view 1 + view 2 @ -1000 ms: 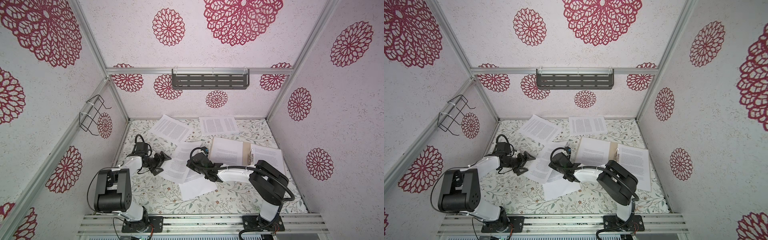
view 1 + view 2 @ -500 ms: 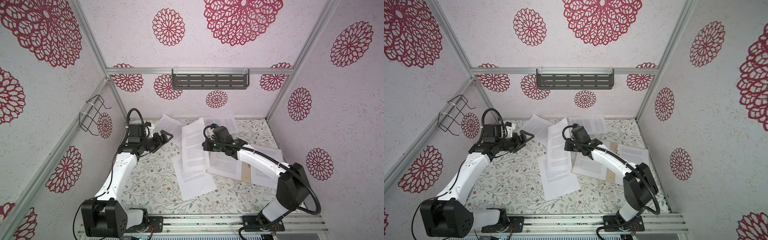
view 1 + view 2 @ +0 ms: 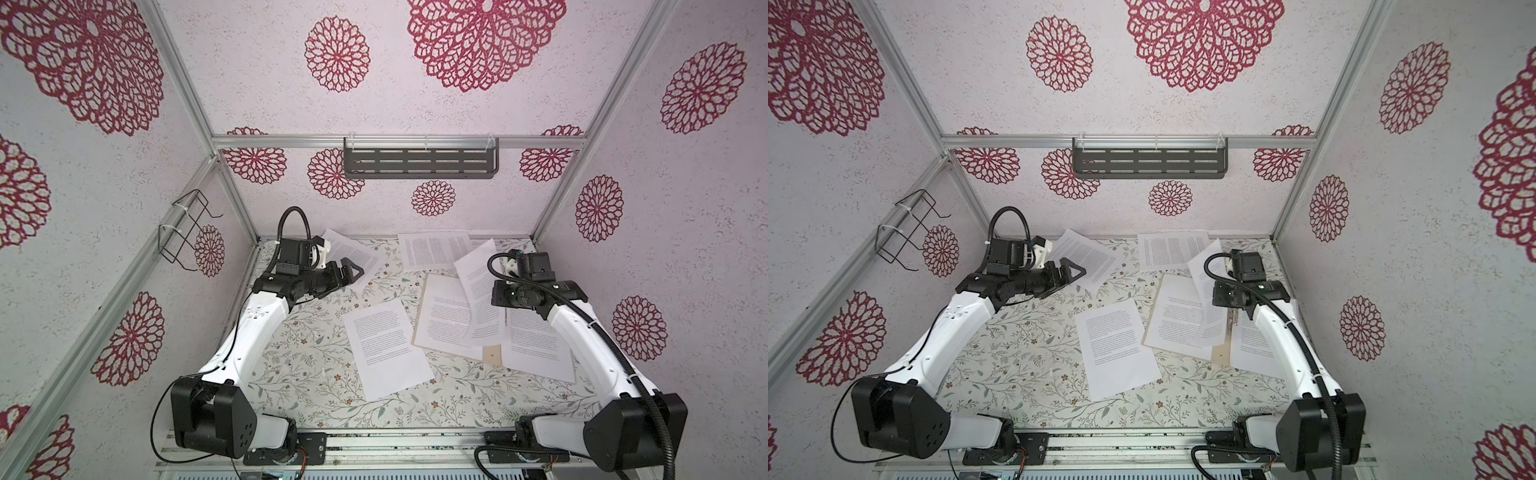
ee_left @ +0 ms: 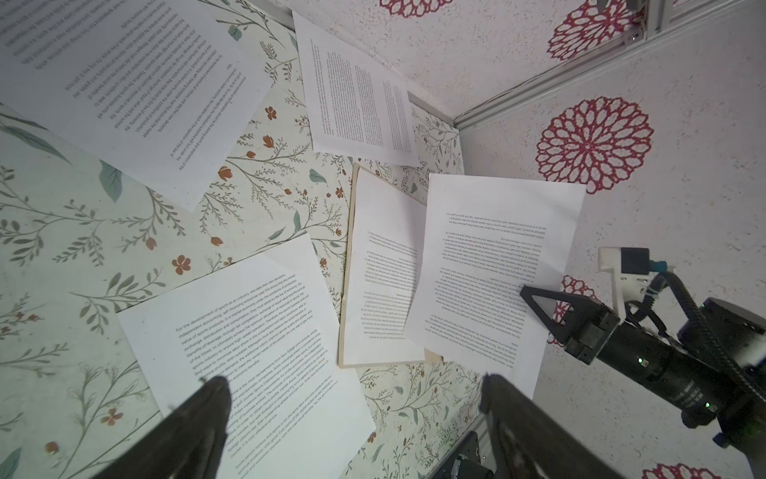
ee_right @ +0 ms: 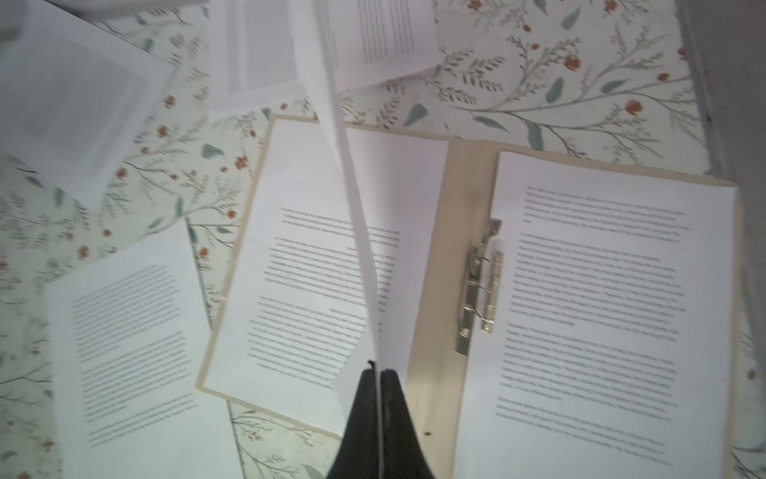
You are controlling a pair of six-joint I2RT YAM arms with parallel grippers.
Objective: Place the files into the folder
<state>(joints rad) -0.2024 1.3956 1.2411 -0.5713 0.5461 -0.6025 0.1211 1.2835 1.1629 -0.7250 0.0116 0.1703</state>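
The right hand (image 5: pixel 378 372) is pinching a sheet (image 3: pixel 478 286) over the open folder (image 3: pixel 492 354), which is lying on the bench (image 3: pixel 307 374) holding two files (image 3: pixel 444 324). The left hand (image 3: pixel 352 272) is hovering open.

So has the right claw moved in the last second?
Yes. The right gripper swung right, from left of the folder to above its spine, shut on a sheet.

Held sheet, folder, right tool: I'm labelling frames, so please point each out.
held sheet (image 4: pixel 489 265), left wrist view, middle of its printed face.
folder (image 5: pixel 460 195), right wrist view, bare tan spine strip.
right tool (image 5: pixel 378 369), right wrist view, midway between its shut fingertips.
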